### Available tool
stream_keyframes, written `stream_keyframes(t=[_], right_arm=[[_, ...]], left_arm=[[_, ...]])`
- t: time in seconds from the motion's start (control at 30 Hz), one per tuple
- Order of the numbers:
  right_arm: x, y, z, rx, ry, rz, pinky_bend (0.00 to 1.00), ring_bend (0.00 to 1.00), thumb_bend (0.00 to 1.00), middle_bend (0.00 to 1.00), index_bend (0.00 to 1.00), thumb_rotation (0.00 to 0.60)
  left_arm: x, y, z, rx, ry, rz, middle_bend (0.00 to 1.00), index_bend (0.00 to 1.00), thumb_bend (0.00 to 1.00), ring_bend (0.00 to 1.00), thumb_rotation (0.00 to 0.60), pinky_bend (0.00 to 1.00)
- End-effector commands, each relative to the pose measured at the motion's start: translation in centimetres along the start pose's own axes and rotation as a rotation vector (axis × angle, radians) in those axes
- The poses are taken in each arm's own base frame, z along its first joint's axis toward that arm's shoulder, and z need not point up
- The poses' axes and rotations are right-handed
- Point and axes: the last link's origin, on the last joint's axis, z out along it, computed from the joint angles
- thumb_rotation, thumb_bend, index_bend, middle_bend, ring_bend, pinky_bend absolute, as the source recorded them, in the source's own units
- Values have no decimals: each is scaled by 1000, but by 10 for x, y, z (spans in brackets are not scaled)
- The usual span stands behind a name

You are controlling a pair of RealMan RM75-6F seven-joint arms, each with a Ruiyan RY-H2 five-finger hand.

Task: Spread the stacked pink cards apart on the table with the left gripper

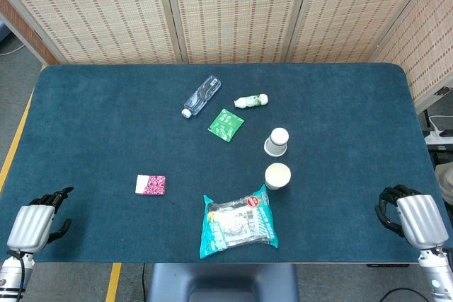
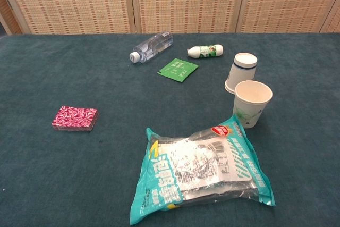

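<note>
The stack of pink patterned cards (image 1: 151, 184) lies flat on the dark teal table (image 1: 85, 118), left of centre; in the chest view the stack (image 2: 75, 118) is neat and squared. My left hand (image 1: 39, 218) hovers above the table's near left corner, well to the left of and nearer than the cards, its fingers apart and holding nothing. At the near right corner is my right hand (image 1: 407, 216), fingers loosely bent and empty. Neither hand shows in the chest view.
A teal snack bag (image 1: 238, 223) lies near the front edge, right of the cards. Two paper cups (image 1: 277, 175) (image 1: 277, 141) stand right of centre. Farther back are a green packet (image 1: 226, 124), a clear water bottle (image 1: 201, 96) and a small white bottle (image 1: 252, 101).
</note>
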Motion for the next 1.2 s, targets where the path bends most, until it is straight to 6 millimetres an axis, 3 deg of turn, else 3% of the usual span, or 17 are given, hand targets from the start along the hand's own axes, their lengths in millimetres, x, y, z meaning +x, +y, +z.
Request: stream_keyframes(t=[0.03,0.2,0.3,0.4,0.57,0.7,0.83,0.9,0.97,1.03,1.13,1.2], right_arm=[[2,0,-1,-5,11,3,478,355,260,443,551,600],[3,-1,-7,-13,23,12,472,347,257,435,543,600],[5,-3,-8,-3,48,20,521,393,257,447,589,600],[7,-4,-7,-6,103,18,651,532,262,588,690,600],[4,-4,-11,2,114,1,827,735,353,812,958,600],[14,1,-13,-3,114,25,883,797,428,875,1000,600],[20,4,-12,-14,151,55,888,803,438,880,1000,600],[21,3,-12,-13,175,63,888,803,438,880,1000,600],[21,3,-13,-9,191,64,888,801,438,880,1000,600],[20,2,-14,-3,196,62,888,796,438,880,1000,600],[18,2,-13,-1,188,59,888,791,439,880,1000,600],[18,2,-12,-1,182,58,888,789,438,880,1000,600]], left_arm=[[0,0,0,-2,0,0,309,185,334,343,600,450],[0,1,0,-7,-1,-1,309,184,335,343,600,450],[0,1,1,-9,5,-2,309,184,335,343,600,450],[1,1,2,-11,10,-5,309,178,335,342,600,450],[3,1,2,-17,26,-17,339,162,336,374,600,451],[2,5,7,-21,31,-7,399,118,335,434,600,456],[6,13,21,-54,30,21,557,77,333,591,600,597],[8,19,32,-83,33,51,655,73,331,701,600,716],[10,24,41,-102,35,82,780,75,329,851,600,897],[11,31,52,-113,52,101,901,104,329,961,600,988],[10,41,62,-112,45,81,996,155,331,1000,600,1000],[10,49,68,-120,23,71,1000,178,331,1000,600,1000]])
